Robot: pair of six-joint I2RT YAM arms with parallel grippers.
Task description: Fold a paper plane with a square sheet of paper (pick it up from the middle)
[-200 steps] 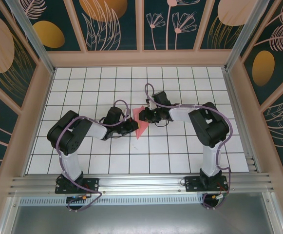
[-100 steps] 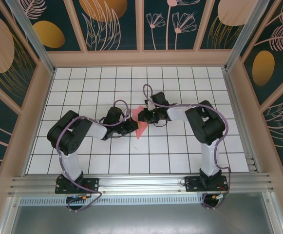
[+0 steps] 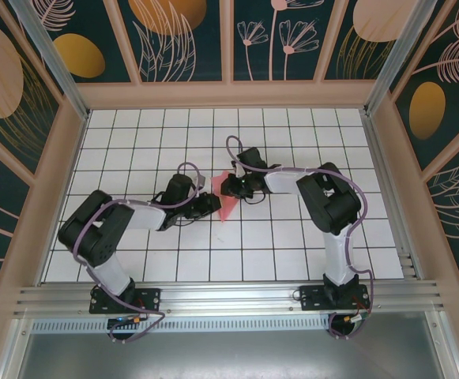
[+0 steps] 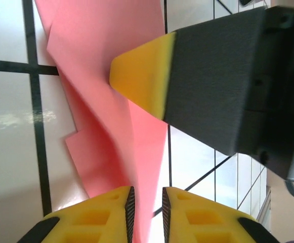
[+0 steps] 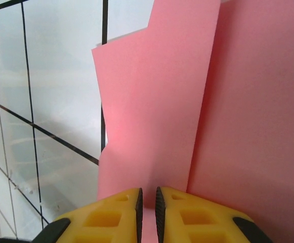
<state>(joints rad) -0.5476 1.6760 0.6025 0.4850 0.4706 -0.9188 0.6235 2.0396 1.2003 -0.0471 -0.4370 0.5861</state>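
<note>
The square sheet of paper (image 3: 226, 207) is salmon pink and folded into a narrow, pointed paper plane shape. It lies mid-table between my two grippers. In the left wrist view its raised centre ridge (image 4: 136, 152) runs between my left gripper's (image 4: 147, 212) jaws, which stand slightly apart; the ridge leans on the left pad. My left gripper (image 3: 211, 204) is at the paper's left edge. My right gripper (image 3: 229, 188) is at its far end, with one yellow fingertip (image 4: 139, 71) resting on the paper. In the right wrist view the flat folded layers (image 5: 152, 101) lie ahead of my right gripper (image 5: 147, 212), whose jaws show a narrow gap.
The white gridded table (image 3: 134, 134) is boxed in by wooden walls (image 3: 229, 95) on three sides, with an aluminium rail (image 3: 229, 296) along the near edge. The left arm's elbow (image 3: 87, 233) hangs low on the left. The right arm's elbow (image 3: 332, 201) is right of centre.
My left jaws have parted from the paper's ridge, and the left arm's elbow has swung down and to the left. The right gripper has edged slightly left over the paper's far end.
</note>
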